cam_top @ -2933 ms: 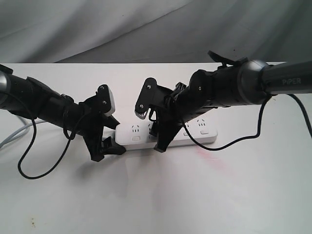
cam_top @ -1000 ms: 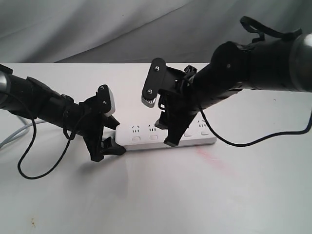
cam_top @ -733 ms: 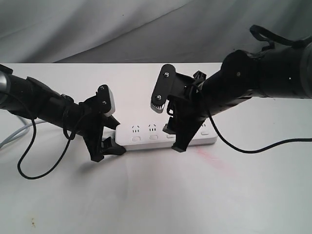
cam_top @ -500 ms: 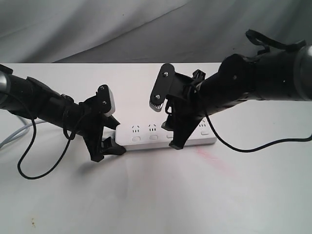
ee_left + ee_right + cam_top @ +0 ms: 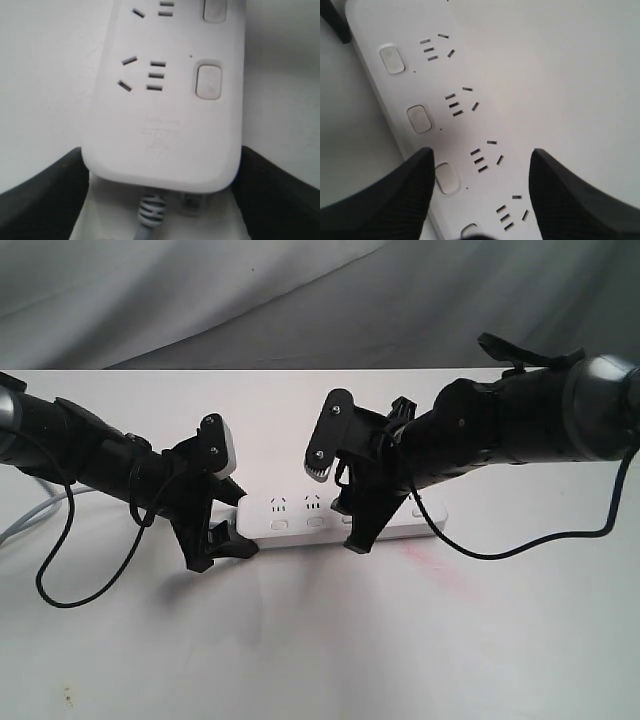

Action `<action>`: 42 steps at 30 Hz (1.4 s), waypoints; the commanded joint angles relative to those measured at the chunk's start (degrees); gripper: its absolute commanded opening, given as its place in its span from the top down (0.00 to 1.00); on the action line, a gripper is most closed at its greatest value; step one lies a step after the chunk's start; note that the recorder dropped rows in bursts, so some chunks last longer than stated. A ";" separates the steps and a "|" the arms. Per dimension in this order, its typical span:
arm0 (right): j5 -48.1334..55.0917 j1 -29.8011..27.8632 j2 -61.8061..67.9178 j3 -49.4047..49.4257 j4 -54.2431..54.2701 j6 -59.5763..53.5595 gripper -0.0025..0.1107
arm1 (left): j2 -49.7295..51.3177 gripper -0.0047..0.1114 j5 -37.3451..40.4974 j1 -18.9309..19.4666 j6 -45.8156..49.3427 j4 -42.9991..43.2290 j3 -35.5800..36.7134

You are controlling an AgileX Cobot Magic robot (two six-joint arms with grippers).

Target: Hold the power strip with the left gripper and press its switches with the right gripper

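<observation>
The white power strip (image 5: 295, 520) lies across the middle of the table. My left gripper (image 5: 222, 535) is shut on its cord end. In the left wrist view both black fingers (image 5: 42, 200) press the sides of the power strip (image 5: 165, 140), with the cord (image 5: 150, 220) between them. My right gripper (image 5: 348, 525) is open at the power strip's (image 5: 470, 125) middle. One of its fingertips (image 5: 417, 170) shows at the front edge beside the third of its switches (image 5: 446, 177); I cannot tell if they touch. Two switches (image 5: 280, 525) show left of it.
The grey-white cord (image 5: 30, 515) runs off the table's left side. Thin black cables loop onto the white table (image 5: 320, 650) under each arm (image 5: 70, 595). A faint red mark (image 5: 430, 565) lies in front of the strip. Grey cloth (image 5: 300, 300) hangs behind.
My right gripper moved a little right, to the strip's middle. The left gripper and the strip have not moved.
</observation>
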 commanded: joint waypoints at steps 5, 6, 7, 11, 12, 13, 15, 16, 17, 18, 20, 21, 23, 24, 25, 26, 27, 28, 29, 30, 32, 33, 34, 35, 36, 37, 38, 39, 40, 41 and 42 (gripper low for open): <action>-2.13 -1.06 1.60 0.37 -2.42 0.00 0.51 | 0.03 0.44 -0.15 -0.38 0.34 -0.05 -0.11; -2.37 -1.22 2.01 0.37 -2.42 0.00 0.51 | 0.03 0.44 -0.15 -0.38 0.34 -0.05 -0.11; -2.49 -1.35 2.39 0.37 -2.42 0.00 0.51 | 0.03 0.44 -0.15 -0.38 0.34 -0.05 -0.11; -3.39 -1.35 3.00 0.37 -2.42 0.00 0.51 | 0.03 0.44 -0.15 -0.38 0.34 -0.05 -0.11; -3.39 -1.35 3.00 0.37 -2.42 0.00 0.51 | 0.03 0.44 -0.15 -0.38 0.34 -0.05 -0.11; -3.39 -1.35 3.00 0.37 -2.42 0.00 0.51 | 0.03 0.44 -0.15 -0.38 0.34 -0.05 -0.11; -3.39 -1.35 3.00 0.37 -2.42 0.00 0.51 | 0.03 0.44 -0.15 -0.38 0.34 -0.05 -0.11; -3.39 -1.35 3.00 0.37 -2.42 0.00 0.51 | 0.03 0.44 -0.15 -0.38 0.34 -0.05 -0.11; -3.39 -1.35 3.00 0.37 -2.42 0.00 0.51 | 0.03 0.44 -0.15 -0.38 0.34 -0.05 -0.11; -3.67 -1.35 3.00 0.37 -2.42 0.00 0.51 | 0.03 0.44 -0.15 -0.38 0.34 -0.05 -0.11; -3.78 -1.35 3.00 0.37 -2.63 0.00 0.51 | 0.03 0.44 -0.15 -0.38 0.34 -0.05 -0.11; -3.78 -1.35 3.00 0.37 -2.63 0.00 0.51 | 0.03 0.44 -0.15 -0.38 0.34 -0.05 -0.11; -3.78 -1.44 3.00 0.37 -2.78 0.00 0.51 | 0.03 0.44 -0.15 -0.38 0.34 -0.05 -0.11; -3.78 -1.44 3.00 0.37 -2.89 0.00 0.51 | 0.03 0.44 -0.15 -0.38 0.34 -0.05 -0.11; -3.78 -1.49 3.26 0.37 -2.89 0.00 0.51 | 0.03 0.44 -0.15 -0.38 0.34 -0.05 -0.11; -3.78 -1.49 3.49 0.37 -2.89 0.00 0.51 | 0.03 0.44 -0.15 -0.38 0.34 -0.05 -0.11; -3.78 -1.49 3.76 0.37 -2.89 0.00 0.51 | 0.03 0.44 -0.15 -0.38 0.34 -0.05 -0.11; -3.78 -1.49 4.07 0.37 -2.89 0.00 0.51 | 0.03 0.44 -0.15 -0.38 0.34 -0.05 -0.11; -3.78 -1.49 4.34 0.37 -2.89 0.00 0.51 | 0.03 0.44 -0.15 -0.38 0.34 -0.05 -0.11; -3.78 -1.49 4.56 0.37 -2.89 0.00 0.51 | 0.03 0.44 -0.15 -0.38 0.34 -0.05 -0.11; -3.78 -1.49 4.85 0.37 -2.89 0.00 0.51 | 0.03 0.44 -0.15 -0.38 0.34 -0.05 -0.11; -3.78 -1.49 4.97 0.37 -2.89 0.00 0.51 | 0.03 0.44 -0.15 -0.38 0.34 -0.05 -0.11; -3.59 -1.49 4.99 0.37 -2.89 0.00 0.51 | 0.03 0.44 -0.15 -0.38 0.34 -0.05 -0.11; -3.50 -1.49 4.99 0.37 -2.89 0.00 0.51 | 0.03 0.44 -0.15 -0.38 0.34 -0.05 -0.11; -3.41 -1.49 4.99 0.37 -2.89 0.00 0.51 | 0.03 0.44 -0.15 -0.38 0.34 -0.05 -0.11; -3.41 -1.49 4.99 0.37 -2.89 0.00 0.51 | 0.03 0.44 -0.15 -0.38 0.34 -0.05 -0.11; -3.41 -1.49 4.99 0.37 -2.89 0.00 0.51 | 0.03 0.44 -0.15 -0.38 0.34 -0.05 -0.11; -3.41 -1.49 4.99 0.37 -2.89 0.00 0.51 | 0.03 0.44 -0.15 -0.38 0.34 -0.05 -0.11; -3.41 -1.49 4.99 0.37 -2.89 0.00 0.51 | 0.03 0.44 -0.15 -0.38 0.34 -0.05 -0.11; -3.41 -1.49 4.99 0.37 -2.89 0.00 0.51 | 0.03 0.44 -0.15 -0.38 0.34 -0.05 -0.11; -3.41 -1.49 4.99 0.37 -2.89 0.00 0.51 | 0.03 0.44 -0.15 -0.38 0.34 -0.05 -0.11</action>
